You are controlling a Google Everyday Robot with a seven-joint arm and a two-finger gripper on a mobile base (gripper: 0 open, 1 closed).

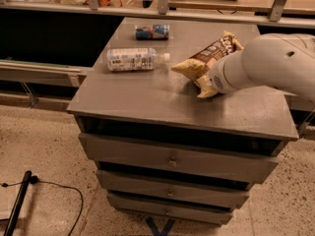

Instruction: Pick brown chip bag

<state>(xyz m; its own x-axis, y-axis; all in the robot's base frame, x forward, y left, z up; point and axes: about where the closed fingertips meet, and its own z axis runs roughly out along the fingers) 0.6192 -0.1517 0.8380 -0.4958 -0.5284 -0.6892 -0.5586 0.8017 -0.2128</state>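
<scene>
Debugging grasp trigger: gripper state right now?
Gripper: at the brown chip bag, near end, hidden behind the arm; open or closed cannot be told.

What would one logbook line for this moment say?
task: pick brown chip bag | pincer: at bag's near end, behind arm | bottle, blue can: lying on cabinet

The white arm (275, 63) is seen extended in from the right edge, its thick rounded segment stretched leftward and angled slightly down over the right half of the tabletop (147, 97). The wrist end (219, 80) — a round cap with a small grille — is pointed left and held low above the surface. The pincer is tucked out of sight beyond that cap, right at the brown chip bag (209, 58) — its state cannot be made out.
</scene>
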